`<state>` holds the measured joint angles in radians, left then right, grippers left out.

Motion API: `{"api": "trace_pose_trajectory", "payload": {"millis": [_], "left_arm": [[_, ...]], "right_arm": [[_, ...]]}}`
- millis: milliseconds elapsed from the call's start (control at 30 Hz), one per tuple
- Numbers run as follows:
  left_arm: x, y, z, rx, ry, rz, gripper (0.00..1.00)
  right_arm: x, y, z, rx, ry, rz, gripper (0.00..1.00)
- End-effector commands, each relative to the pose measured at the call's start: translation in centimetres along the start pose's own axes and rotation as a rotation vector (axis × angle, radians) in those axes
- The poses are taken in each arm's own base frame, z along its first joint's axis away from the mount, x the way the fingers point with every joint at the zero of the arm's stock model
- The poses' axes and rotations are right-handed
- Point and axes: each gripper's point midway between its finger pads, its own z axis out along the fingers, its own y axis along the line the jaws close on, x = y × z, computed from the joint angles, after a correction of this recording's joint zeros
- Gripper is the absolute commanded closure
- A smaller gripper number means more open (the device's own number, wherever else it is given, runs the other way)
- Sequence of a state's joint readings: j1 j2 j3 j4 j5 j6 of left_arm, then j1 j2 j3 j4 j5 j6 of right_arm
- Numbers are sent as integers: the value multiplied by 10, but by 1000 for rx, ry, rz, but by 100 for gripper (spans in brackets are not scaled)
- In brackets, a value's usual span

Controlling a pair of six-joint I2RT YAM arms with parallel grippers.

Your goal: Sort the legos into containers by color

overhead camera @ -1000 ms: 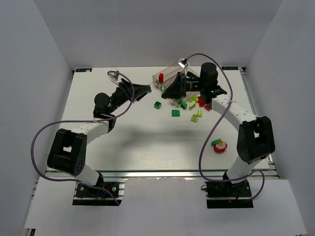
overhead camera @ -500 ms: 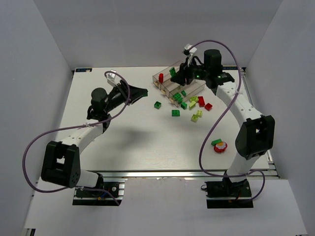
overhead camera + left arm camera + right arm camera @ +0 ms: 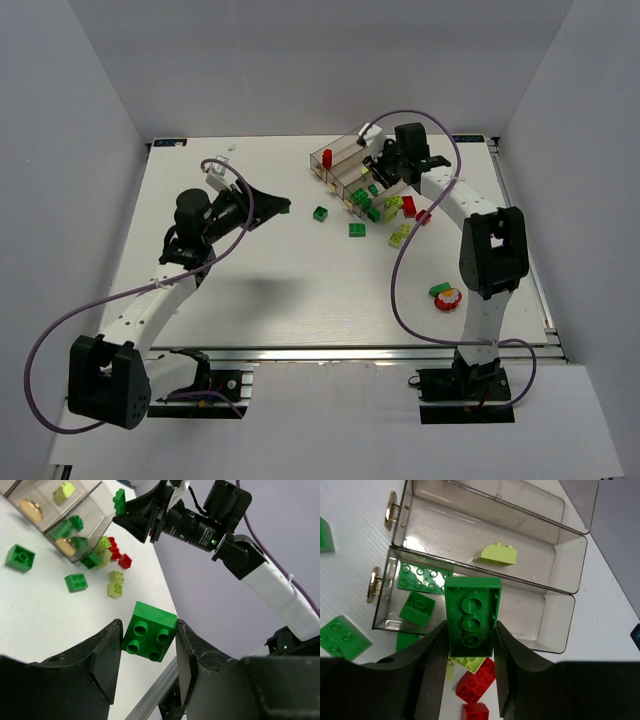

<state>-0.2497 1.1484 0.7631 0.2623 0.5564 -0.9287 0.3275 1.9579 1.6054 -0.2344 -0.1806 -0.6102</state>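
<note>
The right gripper [image 3: 470, 635] pinched a long green brick [image 3: 471, 611] — best released squarely over the compartment [image 3: 535, 620] holding greens [image 3: 417, 611] (at its nine o'clock); the left gripper [image 3: 149, 647] clamped a square green brick [image 3: 150, 631].

The right gripper [image 3: 470, 626] has moved down to a position above the containers, carrying a green lego [image 3: 471, 611], and its elbow has swung inward. The left gripper [image 3: 279, 206] has retracted toward the near left, and its elbow has swung outward.
</note>
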Motion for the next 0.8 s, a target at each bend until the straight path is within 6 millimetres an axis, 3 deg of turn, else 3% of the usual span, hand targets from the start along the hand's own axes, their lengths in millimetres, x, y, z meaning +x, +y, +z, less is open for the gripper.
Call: {"api": "trace_pose_trajectory", "payload": {"millis": [0,367,500,633,767], "left_arm": [[5,12,-9,-56,-6,10,100],[14,18,-20,-73,-18,-6,100],[15,18,-21,-74,-17,-7,100],[13,16,-21,-70,-23,-11,100],[10,14,-17,-69,-26,-7,99]], "right_arm": [[-10,-21,7,63,-20,-75,98],[1,-10,36,11,-19,10,78],[3,-7,43,-2,-21,34,64],[8,-4,47,-12,-9,40,39],[6,-5,42,-21,-22,61,27]]}}
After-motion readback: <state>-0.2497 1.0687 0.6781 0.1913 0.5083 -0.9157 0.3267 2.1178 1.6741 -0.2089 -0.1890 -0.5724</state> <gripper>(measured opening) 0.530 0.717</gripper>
